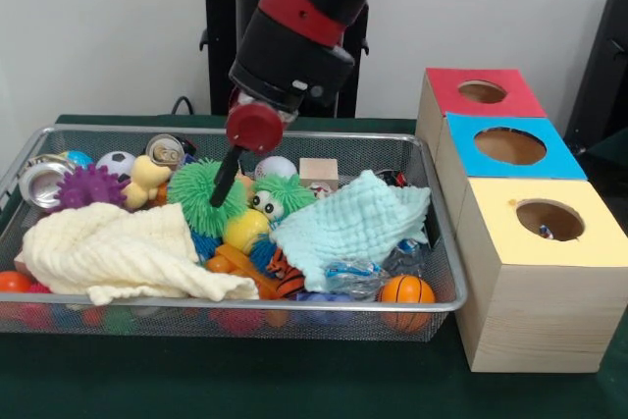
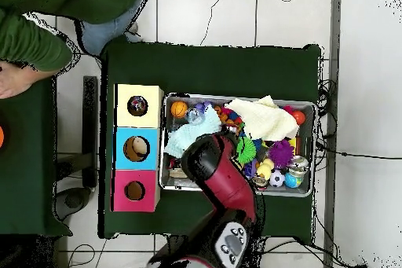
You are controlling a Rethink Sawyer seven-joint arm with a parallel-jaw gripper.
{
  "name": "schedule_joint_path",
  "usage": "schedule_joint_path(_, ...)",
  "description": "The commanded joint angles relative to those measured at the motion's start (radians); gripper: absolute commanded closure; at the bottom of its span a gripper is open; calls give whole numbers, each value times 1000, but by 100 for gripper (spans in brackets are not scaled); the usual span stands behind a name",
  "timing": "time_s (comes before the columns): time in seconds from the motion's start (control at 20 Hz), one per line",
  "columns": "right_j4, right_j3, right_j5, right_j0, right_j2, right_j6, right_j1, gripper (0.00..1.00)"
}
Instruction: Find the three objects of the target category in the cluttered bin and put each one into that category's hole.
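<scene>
The desk (image 1: 294, 385) carried the wire bin (image 1: 446, 242), with three wooden boxes just beside it. The arm (image 1: 299, 17) hung over the bin's middle, its hand (image 1: 225, 188) dipped among green spiky toys; whether its fingers were spread or pressed together I cannot tell.

This looked like the search step. A cream cloth (image 1: 118, 252) and a pale blue cloth (image 1: 353, 218) covered much of the clutter, and no spotted fabric bundle showed in the bin; something spotted sat inside the yellow box's hole (image 1: 549, 220). The next move probably called for shifting a cloth aside.

The bin's rim stood well apart from the hand, but toys lay close to the hand. A person's sleeve (image 2: 31, 41) showed away from the bin.
</scene>
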Motion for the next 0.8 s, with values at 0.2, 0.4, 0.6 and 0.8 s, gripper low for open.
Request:
schedule_joint_path(0.2, -9, 114, 142, -71, 332, 179, -45, 0)
schedule_joint_path(0.4, -18, 101, 233, -37, 300, 160, -49, 0)
schedule_joint_path(0.6, -33, 98, 353, -15, 277, 163, -83, 0)
schedule_joint_path(0.8, -44, 94, 450, -2, 266, 167, -110, 0)
